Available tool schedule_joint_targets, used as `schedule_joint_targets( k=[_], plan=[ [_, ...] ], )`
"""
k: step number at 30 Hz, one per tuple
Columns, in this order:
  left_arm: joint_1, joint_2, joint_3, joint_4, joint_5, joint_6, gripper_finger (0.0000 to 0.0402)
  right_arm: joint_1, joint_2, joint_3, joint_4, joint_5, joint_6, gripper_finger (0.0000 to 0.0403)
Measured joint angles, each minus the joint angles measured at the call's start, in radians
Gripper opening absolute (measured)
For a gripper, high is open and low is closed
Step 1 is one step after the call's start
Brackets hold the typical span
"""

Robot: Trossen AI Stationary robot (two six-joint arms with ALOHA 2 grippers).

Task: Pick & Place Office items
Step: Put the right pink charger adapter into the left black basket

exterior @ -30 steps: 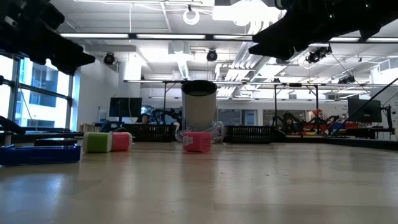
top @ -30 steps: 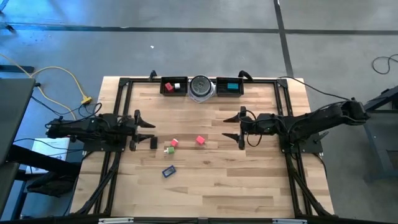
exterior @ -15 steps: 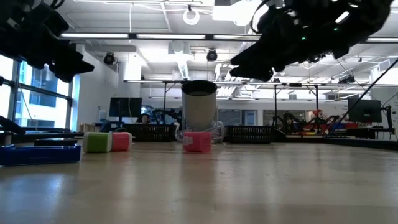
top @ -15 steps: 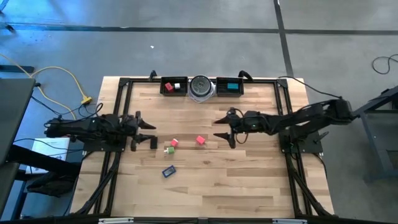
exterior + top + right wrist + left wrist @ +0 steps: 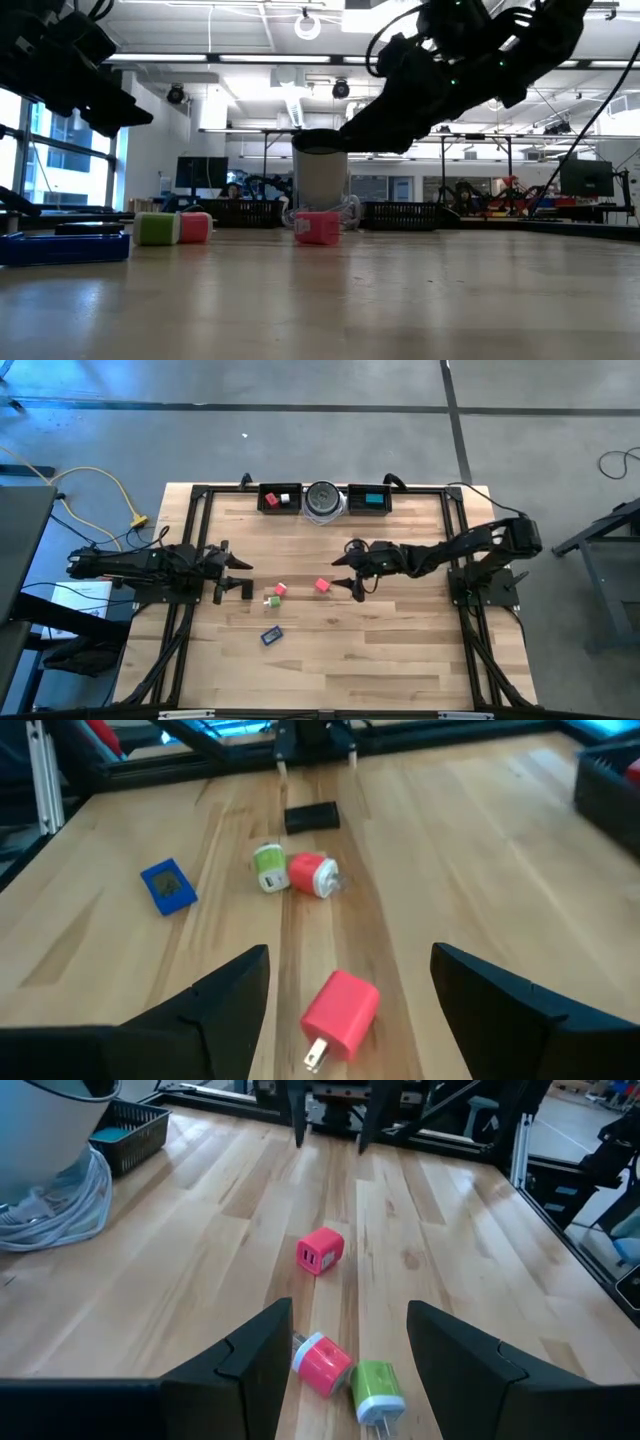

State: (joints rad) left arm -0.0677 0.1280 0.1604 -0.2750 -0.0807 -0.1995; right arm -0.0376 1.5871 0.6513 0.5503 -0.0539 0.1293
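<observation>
From above, the right gripper [image 5: 355,568] hovers with open fingers just beside a pink block [image 5: 321,586] on the wooden bench [image 5: 400,650]. The left gripper [image 5: 232,567] waits open near a black bar [image 5: 247,590]. At bench level, the pink block [image 5: 318,227] sits mid-bench. The right wrist view shows a red block [image 5: 312,874] touching a green cube [image 5: 268,868], and a blue flat piece [image 5: 167,886] apart.

Even, bright light is falling on the table [image 5: 400,650] from above, casting only soft, short shadows. In the low view ceiling lamps [image 5: 400,20] are glaring, so the arms are showing as dark silhouettes. Near wood is looking blurred.
</observation>
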Motion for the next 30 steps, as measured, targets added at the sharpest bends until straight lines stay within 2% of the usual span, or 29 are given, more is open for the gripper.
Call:
schedule_joint_targets(
  k=[9, 13, 23, 30],
  plan=[
    [0.000, 0.000, 0.000, 0.007, 0.000, 0.000, 0.0192, 0.041, 0.089, 0.085, -0.057, 0.005, 0.034, 0.0265],
    [0.000, 0.000, 0.000, 0.010, 0.001, -0.001, 0.0192, 0.066, 0.114, 0.093, -0.090, 0.070, 0.062, 0.0265],
    [0.000, 0.000, 0.000, 0.019, 0.001, 0.001, 0.0192, 0.097, 0.206, 0.094, -0.037, 0.130, 0.140, 0.0265],
    [0.000, 0.000, 0.000, 0.022, 0.001, 0.000, 0.0192, 0.097, 0.221, 0.093, -0.008, 0.144, 0.166, 0.0265]
  ],
)
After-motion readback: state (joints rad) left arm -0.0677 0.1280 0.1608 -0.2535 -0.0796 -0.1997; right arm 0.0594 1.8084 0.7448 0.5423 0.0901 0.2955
